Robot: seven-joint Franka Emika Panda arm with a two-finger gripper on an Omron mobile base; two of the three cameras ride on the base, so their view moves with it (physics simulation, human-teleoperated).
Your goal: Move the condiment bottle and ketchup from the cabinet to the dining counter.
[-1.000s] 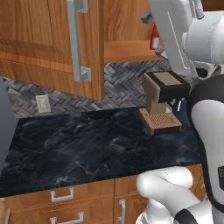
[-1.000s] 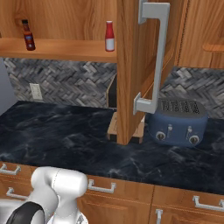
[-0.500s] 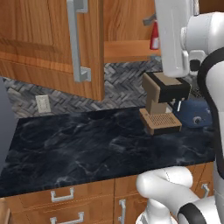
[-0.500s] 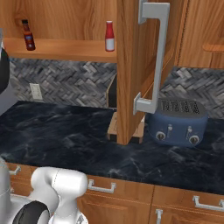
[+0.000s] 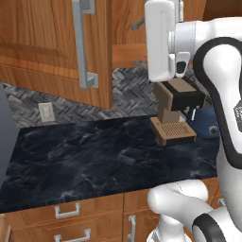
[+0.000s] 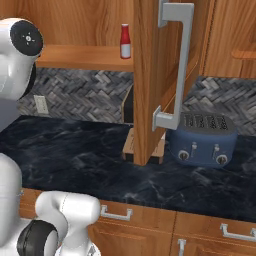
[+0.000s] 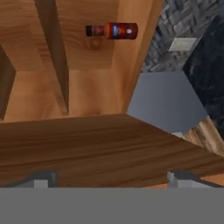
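In the hand view, the condiment bottle [image 7: 112,30], dark brown-red with a dark cap, stands on the wooden shelf inside the cabinet [image 7: 83,87]. It looks sideways because the view is rolled. My gripper [image 7: 111,180] is open, its fingertips [image 7: 41,179] far apart with nothing between them, well short of the bottle. A brown wooden panel lies right before them. The ketchup [image 6: 125,41], bright red with a pale top, stands on the cabinet shelf [image 6: 85,56] beside the open door [image 6: 150,75]. The dining counter is out of view.
The open cabinet door with its silver bar handle [image 5: 82,42] hangs over the black countertop [image 5: 94,156] backed by herringbone tile. A brown coffee machine [image 5: 177,113] and a blue toaster [image 6: 202,145] stand on it. A wall outlet [image 6: 40,104] is at the left.
The arm has swung up and to the left toward the cabinet. It now covers the ketchup in the left base view and the left end of the shelf in the right base view.
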